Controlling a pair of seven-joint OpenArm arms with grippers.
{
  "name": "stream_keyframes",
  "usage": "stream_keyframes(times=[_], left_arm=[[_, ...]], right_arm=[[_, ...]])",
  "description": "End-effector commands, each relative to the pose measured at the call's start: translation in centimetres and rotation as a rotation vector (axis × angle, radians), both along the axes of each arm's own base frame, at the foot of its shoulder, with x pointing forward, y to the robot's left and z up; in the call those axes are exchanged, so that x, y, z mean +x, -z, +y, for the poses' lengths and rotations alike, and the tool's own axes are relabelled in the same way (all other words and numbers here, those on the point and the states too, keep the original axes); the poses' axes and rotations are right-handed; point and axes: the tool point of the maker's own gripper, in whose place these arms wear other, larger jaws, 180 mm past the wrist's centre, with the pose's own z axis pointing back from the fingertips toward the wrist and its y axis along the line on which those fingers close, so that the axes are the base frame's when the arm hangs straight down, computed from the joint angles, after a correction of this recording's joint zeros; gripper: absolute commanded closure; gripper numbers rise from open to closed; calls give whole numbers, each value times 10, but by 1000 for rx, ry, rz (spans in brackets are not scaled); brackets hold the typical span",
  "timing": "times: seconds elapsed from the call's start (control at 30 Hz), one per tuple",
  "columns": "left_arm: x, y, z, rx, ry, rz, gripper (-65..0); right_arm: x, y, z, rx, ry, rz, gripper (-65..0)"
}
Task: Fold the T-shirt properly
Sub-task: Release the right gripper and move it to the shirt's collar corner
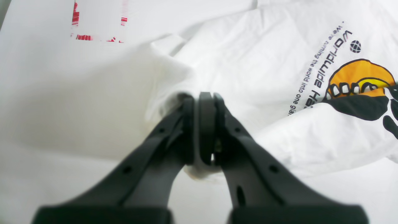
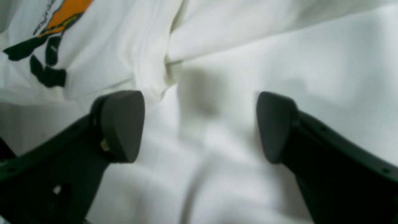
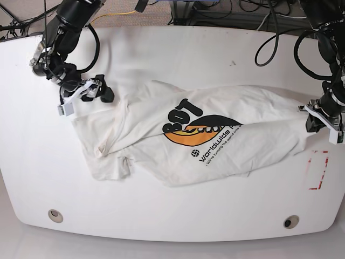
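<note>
The cream-white T-shirt (image 3: 215,135) lies crumpled across the middle of the table, print side up with black letters and an orange round graphic. My left gripper (image 1: 203,102) is shut on a bunched fold of the shirt (image 1: 264,77); in the base view it (image 3: 312,115) sits at the shirt's right end. My right gripper (image 2: 199,126) stands open over white cloth (image 2: 217,161), with nothing pinched between its pads. In the base view it (image 3: 102,91) is at the shirt's upper left edge. Its fingertips do not touch the cloth.
The white table (image 3: 161,216) has a red tape rectangle (image 3: 318,170) near its right edge, close to my left gripper; the red tape (image 1: 99,39) also shows in the left wrist view. Two round holes (image 3: 54,215) sit near the front edge. Cables (image 3: 215,13) run along the back.
</note>
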Motion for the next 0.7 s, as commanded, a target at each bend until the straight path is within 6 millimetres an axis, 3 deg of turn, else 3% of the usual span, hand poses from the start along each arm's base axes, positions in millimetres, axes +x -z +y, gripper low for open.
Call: stream_keyframes(times=[0.0, 0.2, 0.5, 0.67], left_arm=[[7, -17, 3, 19, 5, -57, -10], [6, -16, 3, 19, 5, -54, -10], [5, -16, 4, 25, 4, -48, -10], [5, -16, 5, 31, 5, -47, -10]], right_arm=[[12, -11, 14, 13, -39, -52, -539], [14, -4, 45, 19, -96, -46, -539], [10, 8, 70, -8, -153, -13, -530], [8, 9, 76, 1, -163, -12, -396]])
